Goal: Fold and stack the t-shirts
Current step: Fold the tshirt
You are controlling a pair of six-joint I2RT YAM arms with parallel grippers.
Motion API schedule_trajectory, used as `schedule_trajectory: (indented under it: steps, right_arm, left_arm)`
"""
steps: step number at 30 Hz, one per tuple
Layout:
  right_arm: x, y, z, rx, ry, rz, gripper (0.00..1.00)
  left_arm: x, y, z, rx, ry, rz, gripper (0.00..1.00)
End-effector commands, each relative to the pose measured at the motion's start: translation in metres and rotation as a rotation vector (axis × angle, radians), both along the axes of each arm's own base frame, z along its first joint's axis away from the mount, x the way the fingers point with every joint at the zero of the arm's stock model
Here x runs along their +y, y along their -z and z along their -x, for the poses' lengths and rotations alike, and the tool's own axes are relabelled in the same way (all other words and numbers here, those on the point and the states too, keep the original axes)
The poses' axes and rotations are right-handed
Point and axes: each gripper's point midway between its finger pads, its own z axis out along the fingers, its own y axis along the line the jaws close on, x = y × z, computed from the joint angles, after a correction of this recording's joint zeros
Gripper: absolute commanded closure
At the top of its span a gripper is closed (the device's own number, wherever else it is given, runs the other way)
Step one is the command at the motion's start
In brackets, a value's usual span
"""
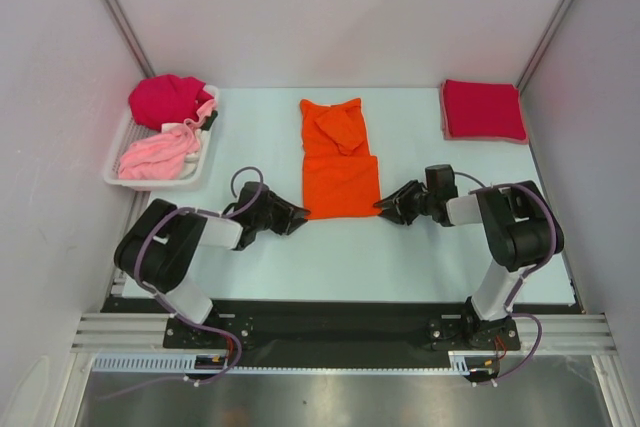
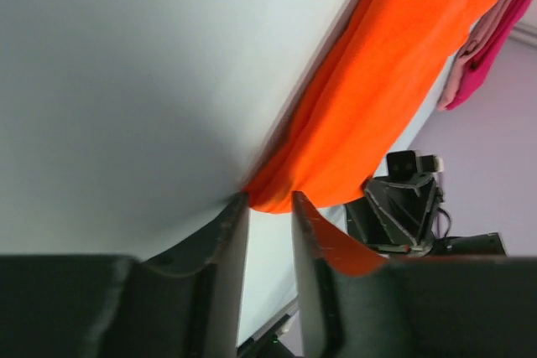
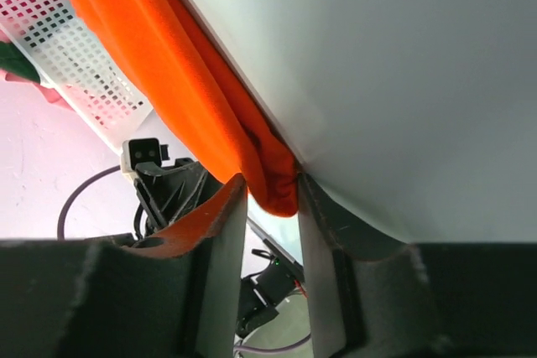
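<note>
The bright orange t-shirt (image 1: 340,162) lies partly folded in the middle of the table, collar end bunched at the far side. My left gripper (image 1: 300,213) is at its near left corner and my right gripper (image 1: 382,207) at its near right corner, both low on the table. In the left wrist view the orange corner (image 2: 277,194) sits at the tips of the left gripper (image 2: 270,205), jaws narrow but apart. In the right wrist view a bunched orange corner (image 3: 281,182) reaches between the jaws of the right gripper (image 3: 273,190), which still show a gap.
A crimson red t-shirt (image 1: 483,110) lies folded at the back right. A white tray (image 1: 205,152) at the back left holds a crumpled magenta shirt (image 1: 168,99) and a pale pink one (image 1: 155,155). Walls enclose the table on three sides.
</note>
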Motion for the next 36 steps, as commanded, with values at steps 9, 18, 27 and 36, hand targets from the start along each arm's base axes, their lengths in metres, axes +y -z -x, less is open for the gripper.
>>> schedule_trajectory:
  steps: [9,18,27,36]
  right_arm:
    - [0.000,0.016,0.008,0.038,-0.013,0.013,0.94]
    - [-0.004,0.018,0.050,0.020,-0.138,0.074,1.00]
    - [-0.004,0.002,0.115,-0.042,-0.225,0.129,1.00]
    - [-0.016,-0.003,0.173,-0.056,-0.250,0.164,0.94]
  left_arm:
    - [0.001,0.012,0.003,0.009,0.004,-0.014,1.00]
    - [0.001,-0.002,0.034,-0.046,0.135,-0.071,1.00]
    - [0.008,0.009,0.112,-0.001,0.183,-0.049,1.00]
    - [0.016,0.009,0.158,-0.031,0.182,0.001,0.93]
